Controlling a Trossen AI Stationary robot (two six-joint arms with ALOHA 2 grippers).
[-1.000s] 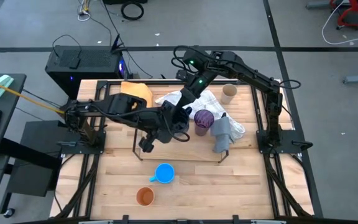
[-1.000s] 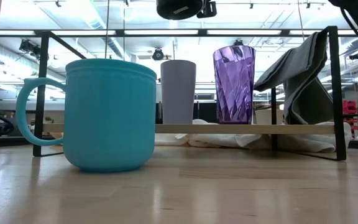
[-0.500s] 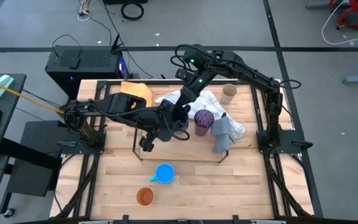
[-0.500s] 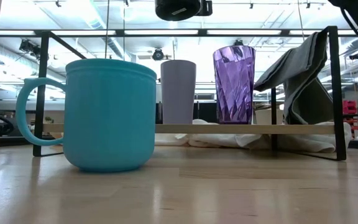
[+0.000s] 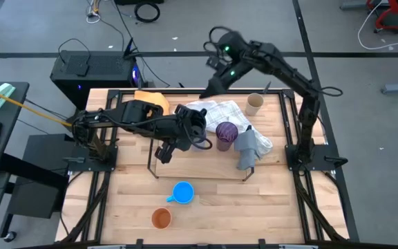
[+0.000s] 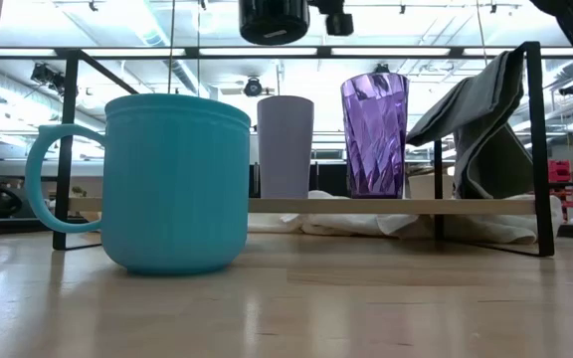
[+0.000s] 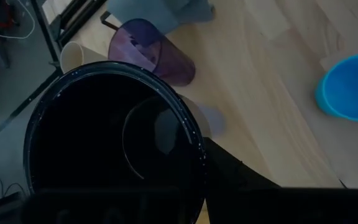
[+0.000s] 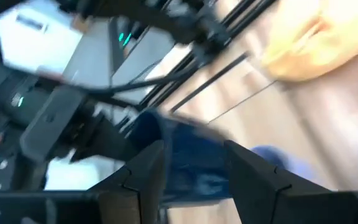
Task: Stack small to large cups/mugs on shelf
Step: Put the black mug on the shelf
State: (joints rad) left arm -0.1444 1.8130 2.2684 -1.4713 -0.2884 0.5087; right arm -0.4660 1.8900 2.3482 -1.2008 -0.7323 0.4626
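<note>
My left gripper (image 5: 187, 126) is over the shelf (image 5: 159, 170), a black rod rack with a wooden board, and is shut on the dark navy cup (image 7: 104, 149). In the low view the navy cup (image 6: 273, 20) hangs above the rack's top rail. The pale lavender cup (image 6: 286, 145) and the purple cup (image 6: 374, 134) stand on the board. The bright blue mug (image 5: 183, 192) and the orange cup (image 5: 160, 218) stand on the table nearer the front. The tan cup (image 5: 254, 104) stands far right. My right gripper (image 5: 206, 92) is open and empty near the far edge. My left gripper holds the navy cup near its rim (image 7: 188, 134); the wrist view looks into the cup's open mouth. One dark finger (image 7: 232, 180) shows outside the rim; where the other sits is hidden by the cup. The cup is lifted clear above the shelf.
A grey cloth (image 6: 476, 119) hangs over the rack's right end. A white-checked cloth (image 5: 216, 111) and a yellow cloth (image 5: 150, 101) lie behind the rack. Bare wood lies in front of the rack, right of the blue mug.
My right gripper has drawn back from beside my left gripper, up and toward the table's far edge. My left gripper has stayed over the shelf with the navy cup, which has shifted a little to the left and lower in the low view.
</note>
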